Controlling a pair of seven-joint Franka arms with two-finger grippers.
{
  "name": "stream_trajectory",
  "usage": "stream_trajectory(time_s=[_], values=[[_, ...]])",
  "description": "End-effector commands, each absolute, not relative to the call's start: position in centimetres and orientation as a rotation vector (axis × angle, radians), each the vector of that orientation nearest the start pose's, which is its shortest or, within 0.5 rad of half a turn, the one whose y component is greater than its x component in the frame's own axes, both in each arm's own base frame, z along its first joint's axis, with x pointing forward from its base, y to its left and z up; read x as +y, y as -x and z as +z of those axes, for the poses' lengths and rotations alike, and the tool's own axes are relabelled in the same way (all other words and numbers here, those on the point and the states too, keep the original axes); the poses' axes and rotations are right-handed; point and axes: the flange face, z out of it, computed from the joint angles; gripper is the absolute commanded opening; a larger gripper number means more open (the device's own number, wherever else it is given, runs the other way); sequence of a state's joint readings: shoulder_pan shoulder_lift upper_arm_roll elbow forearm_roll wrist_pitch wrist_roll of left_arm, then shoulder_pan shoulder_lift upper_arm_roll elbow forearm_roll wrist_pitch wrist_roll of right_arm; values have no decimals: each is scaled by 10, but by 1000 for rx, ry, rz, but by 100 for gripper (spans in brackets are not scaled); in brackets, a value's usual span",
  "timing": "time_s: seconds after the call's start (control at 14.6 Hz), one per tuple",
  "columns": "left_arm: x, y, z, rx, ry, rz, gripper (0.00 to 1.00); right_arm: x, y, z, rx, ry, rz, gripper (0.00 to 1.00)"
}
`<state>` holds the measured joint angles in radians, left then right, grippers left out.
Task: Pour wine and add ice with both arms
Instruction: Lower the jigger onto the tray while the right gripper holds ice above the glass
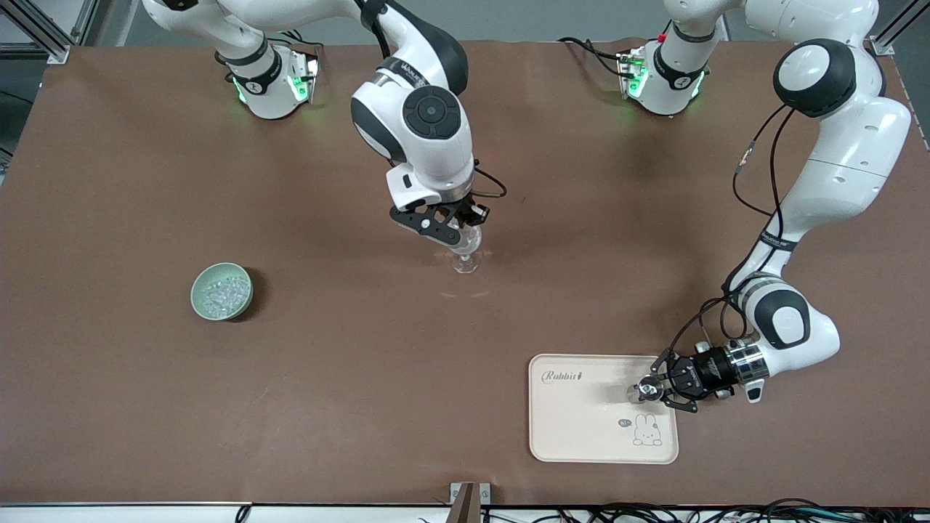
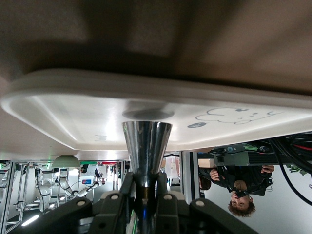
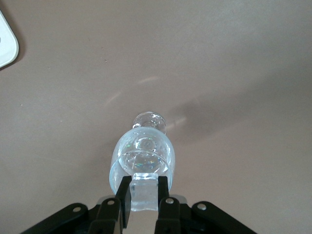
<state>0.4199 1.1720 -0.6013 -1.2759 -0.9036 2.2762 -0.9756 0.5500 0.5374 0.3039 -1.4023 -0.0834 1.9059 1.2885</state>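
Cream tray (image 1: 581,428) reads "Rabbit" | left gripper (image 1: 652,390) clamps jigger (image 1: 646,391) | right gripper (image 1: 458,234) pinches ice cube over glass (image 1: 466,256)

1. We cannot make out any wine inside the jigger (image 2: 146,146); its lower half is hidden between the left gripper's fingers (image 2: 165,204).
2. The glass (image 3: 142,158) rim is hidden by the right gripper's fingers (image 3: 123,197).
3. The ice (image 1: 221,292) chunks blur together.

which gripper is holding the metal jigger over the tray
The left gripper holds the jigger over the tray; the right gripper holds an ice cube over the glass.
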Motion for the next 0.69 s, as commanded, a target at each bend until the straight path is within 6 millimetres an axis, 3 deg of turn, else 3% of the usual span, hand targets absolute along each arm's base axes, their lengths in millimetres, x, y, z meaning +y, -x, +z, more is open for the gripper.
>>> stream_trajectory(time_s=[0.0,0.27,0.41,0.48,0.55,0.62], values=[[-35,-742,117,1588,-1247,-813,28,506,-496,399,709,3038,112,5],[-34,-741,113,1590,-1252,-818,39,510,-498,392,701,3022,104,7],[-32,-741,114,1591,-1252,-818,59,510,-498,391,699,3023,108,8],[-34,-741,115,1588,-1258,-816,75,511,-497,391,697,3022,109,10],[-33,-742,119,1583,-1268,-809,100,510,-498,390,699,3024,109,13],[-32,-739,118,1586,-1275,-817,100,511,-497,389,696,3024,114,17]])
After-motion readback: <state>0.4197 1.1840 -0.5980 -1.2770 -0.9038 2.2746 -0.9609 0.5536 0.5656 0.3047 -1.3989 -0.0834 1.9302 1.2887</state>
